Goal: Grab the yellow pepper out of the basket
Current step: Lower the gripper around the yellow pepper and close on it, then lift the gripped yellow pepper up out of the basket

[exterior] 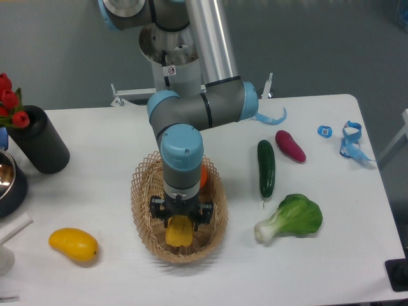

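Low in the frame's centre, the gripper (180, 221) reaches into the basket (144, 213), jaws still mostly open around the pepper (178, 231).

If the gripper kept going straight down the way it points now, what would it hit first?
The yellow pepper in the basket. The gripper points down into the basket with its fingers on either side of the pepper's top. Whether the palm already touches it is unclear from this view; below the pepper is the basket floor.

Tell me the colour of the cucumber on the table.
Dark green cucumber, clear in the fixed camera view.
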